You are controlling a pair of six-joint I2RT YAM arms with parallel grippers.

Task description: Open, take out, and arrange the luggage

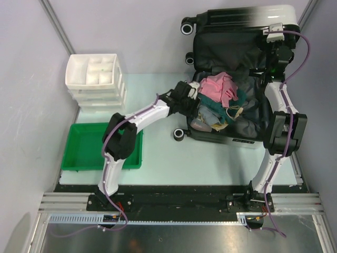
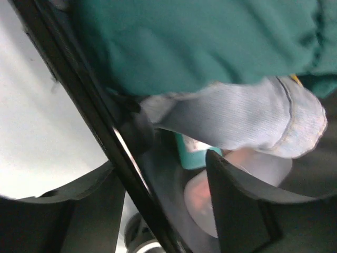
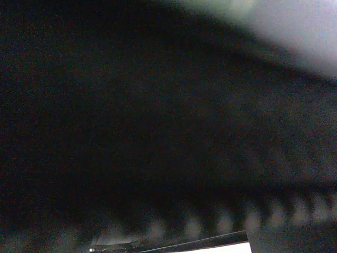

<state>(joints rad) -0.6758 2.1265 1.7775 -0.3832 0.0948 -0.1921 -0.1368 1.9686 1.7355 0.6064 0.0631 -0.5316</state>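
Observation:
The luggage (image 1: 231, 141) lies open on the table, its lid (image 1: 237, 21) standing upright at the back. Inside are a pink garment (image 1: 218, 87) and other clothes. My left gripper (image 1: 194, 96) is at the case's left side. In the left wrist view it (image 2: 163, 163) is open and straddles the black rim (image 2: 105, 132), one finger outside and one inside, under a teal garment (image 2: 200, 42) and a pale grey cloth (image 2: 247, 118). My right gripper (image 1: 275, 30) rests at the lid's top edge. Its wrist view shows only dark lining (image 3: 158, 105) and blurred zipper teeth (image 3: 237, 216).
A white compartmented drawer box (image 1: 97, 79) stands at the back left. A flat green tray (image 1: 84, 147) lies in front of it. The case's black wheels (image 1: 180, 133) point left. A translucent pouch (image 2: 200, 197) lies in the case by my left fingers.

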